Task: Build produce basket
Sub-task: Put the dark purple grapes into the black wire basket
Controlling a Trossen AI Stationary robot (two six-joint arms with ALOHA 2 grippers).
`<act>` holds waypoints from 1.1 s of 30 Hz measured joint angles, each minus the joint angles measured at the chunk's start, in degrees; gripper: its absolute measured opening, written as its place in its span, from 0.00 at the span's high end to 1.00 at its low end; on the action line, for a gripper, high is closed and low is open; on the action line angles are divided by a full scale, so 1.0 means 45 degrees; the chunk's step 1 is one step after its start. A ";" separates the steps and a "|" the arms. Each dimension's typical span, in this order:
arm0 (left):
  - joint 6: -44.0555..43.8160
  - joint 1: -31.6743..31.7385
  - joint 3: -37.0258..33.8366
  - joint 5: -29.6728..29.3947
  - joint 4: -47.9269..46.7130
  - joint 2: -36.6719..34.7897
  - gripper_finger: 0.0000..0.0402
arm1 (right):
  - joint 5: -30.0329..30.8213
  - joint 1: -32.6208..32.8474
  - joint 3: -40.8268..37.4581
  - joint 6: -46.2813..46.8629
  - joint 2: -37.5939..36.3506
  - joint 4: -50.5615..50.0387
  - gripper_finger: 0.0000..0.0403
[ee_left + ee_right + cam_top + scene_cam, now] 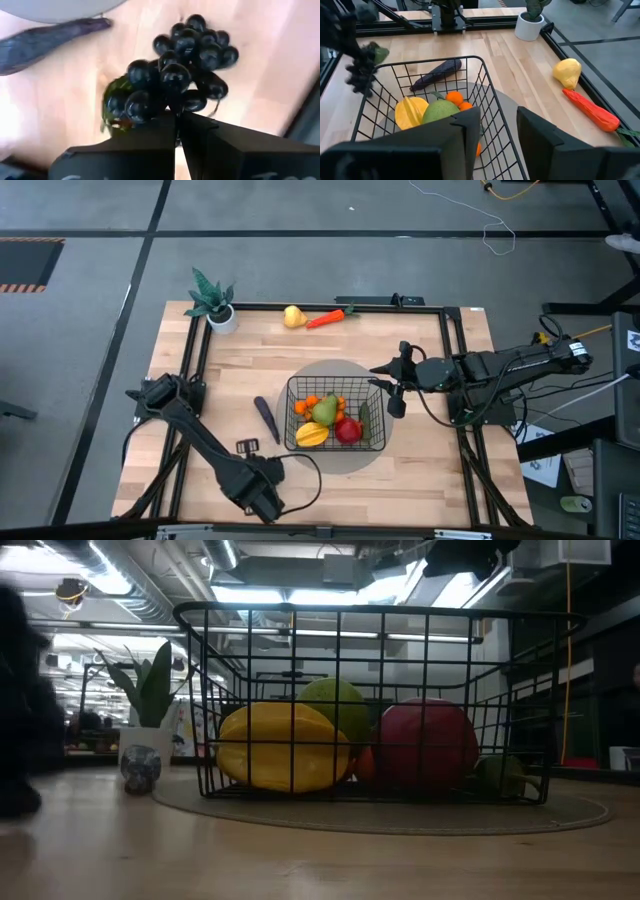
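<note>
Grapes point(175, 75) are pinched in my left jaws point(177, 120), off the worktop on the basket's point(336, 416) left. Basket lies right; right jaws point(385, 385) hover half-open at its rim.

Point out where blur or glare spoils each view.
Left wrist view: the grapes catch small highlights, and one table corner is washed out. Right wrist view: the left arm with its bunch is motion-blurred. Low view: bright ceiling lights backlight the basket.
</note>
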 joint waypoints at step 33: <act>0.8849 0.5144 0.5616 -0.5035 0.0303 -0.0724 0.78 | -0.0563 0.0015 0.0000 0.0044 0.0000 -0.0294 0.71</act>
